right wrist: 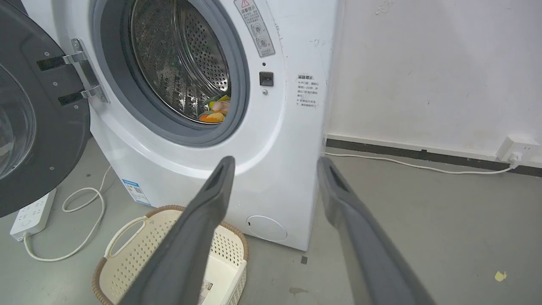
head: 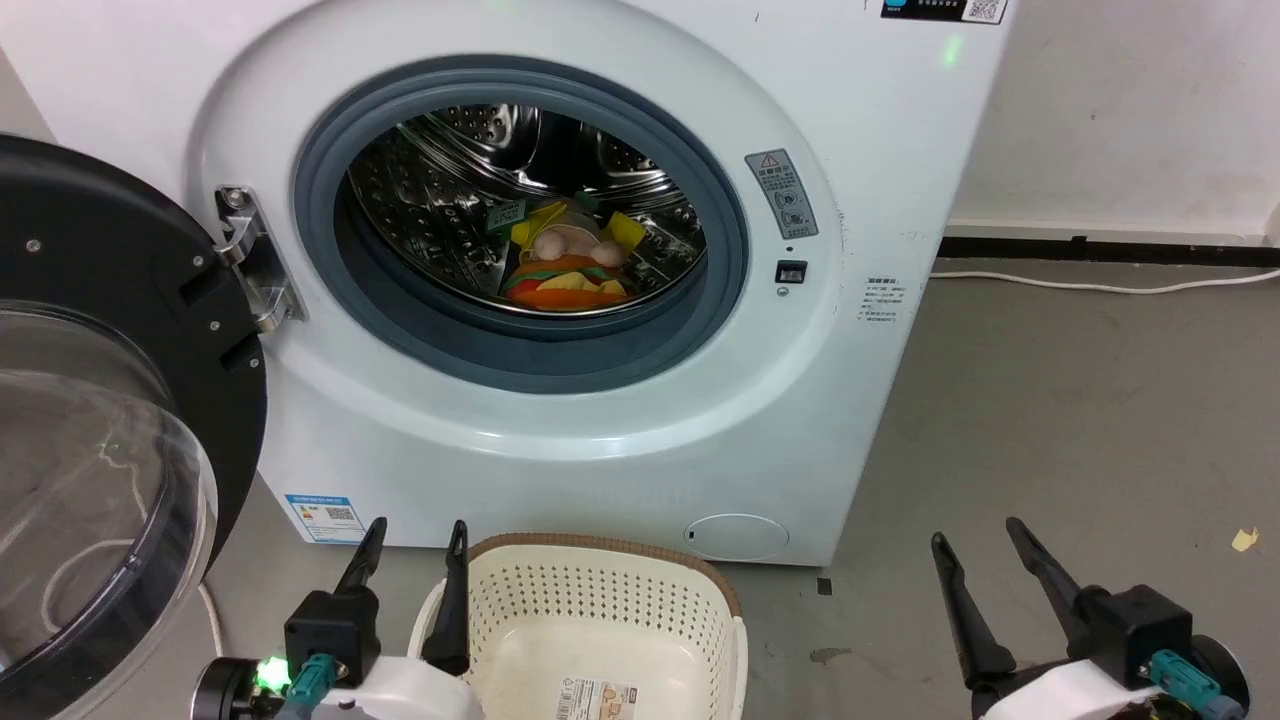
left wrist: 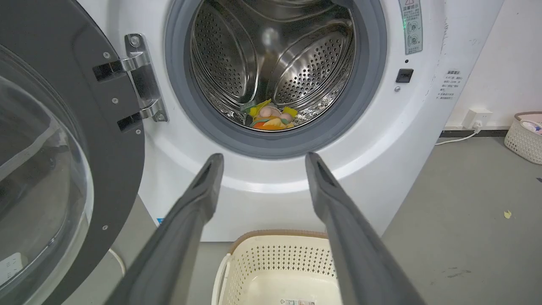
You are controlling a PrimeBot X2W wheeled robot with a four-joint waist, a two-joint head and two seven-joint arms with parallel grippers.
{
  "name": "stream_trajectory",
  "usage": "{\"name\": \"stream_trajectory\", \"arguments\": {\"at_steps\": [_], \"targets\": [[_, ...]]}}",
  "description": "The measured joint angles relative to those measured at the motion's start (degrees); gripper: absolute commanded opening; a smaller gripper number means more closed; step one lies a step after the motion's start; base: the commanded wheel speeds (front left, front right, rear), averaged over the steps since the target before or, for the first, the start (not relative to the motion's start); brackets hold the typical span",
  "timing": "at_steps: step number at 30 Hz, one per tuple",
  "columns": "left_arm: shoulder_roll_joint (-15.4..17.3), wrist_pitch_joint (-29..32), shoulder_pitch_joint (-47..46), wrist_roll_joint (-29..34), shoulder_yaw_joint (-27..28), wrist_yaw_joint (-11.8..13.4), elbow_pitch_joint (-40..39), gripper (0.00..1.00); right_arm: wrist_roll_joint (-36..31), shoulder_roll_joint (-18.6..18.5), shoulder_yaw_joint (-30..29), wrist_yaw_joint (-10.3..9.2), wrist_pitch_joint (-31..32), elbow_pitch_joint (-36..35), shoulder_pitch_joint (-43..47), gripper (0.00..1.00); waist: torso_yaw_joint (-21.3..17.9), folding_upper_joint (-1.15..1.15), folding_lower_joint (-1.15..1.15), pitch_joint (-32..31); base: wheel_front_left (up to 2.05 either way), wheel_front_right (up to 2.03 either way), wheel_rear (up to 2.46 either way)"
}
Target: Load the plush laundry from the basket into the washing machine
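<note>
The plush laundry point(head: 568, 262), a pink doll on an orange burger, lies inside the steel drum of the white washing machine point(head: 620, 440); it also shows low in the drum as the plush laundry point(left wrist: 271, 117) and plush laundry point(right wrist: 215, 111). The cream basket point(head: 560, 600) stands on the floor before the washer, holding nothing but its paper label. My left gripper point(head: 415, 550) is open beside the basket's left rim. My right gripper point(head: 980, 550) is open above the floor to the right. Both grip nothing.
The washer's black-rimmed domed door point(head: 110, 420) hangs wide open at the left. A white power strip point(right wrist: 31, 212) and cable lie on the grey floor under it. A wall socket point(right wrist: 518, 148) and cord run along the right wall. Another basket point(left wrist: 525, 135) sits far right.
</note>
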Motion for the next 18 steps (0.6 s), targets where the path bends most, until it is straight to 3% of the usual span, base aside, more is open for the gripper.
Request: {"name": "stream_trajectory", "arguments": {"at_steps": [8,18], "targets": [[-0.5,-0.6,0.0,-0.2,-0.4,0.0,-0.4,1.00,1.8,0.0,-0.5,0.00,-0.7,-0.5,0.1,1.00,0.4,0.00,0.00,0.0,-0.64,-0.64,-0.64],[-0.8,-1.4,0.0,-0.6,-0.8,0.0,-0.9,1.00,3.9,0.0,-0.6,0.00,-1.5,-1.0,0.7,1.00,0.8,0.00,0.00,-0.1,-0.07,-0.07,-0.07]]}}
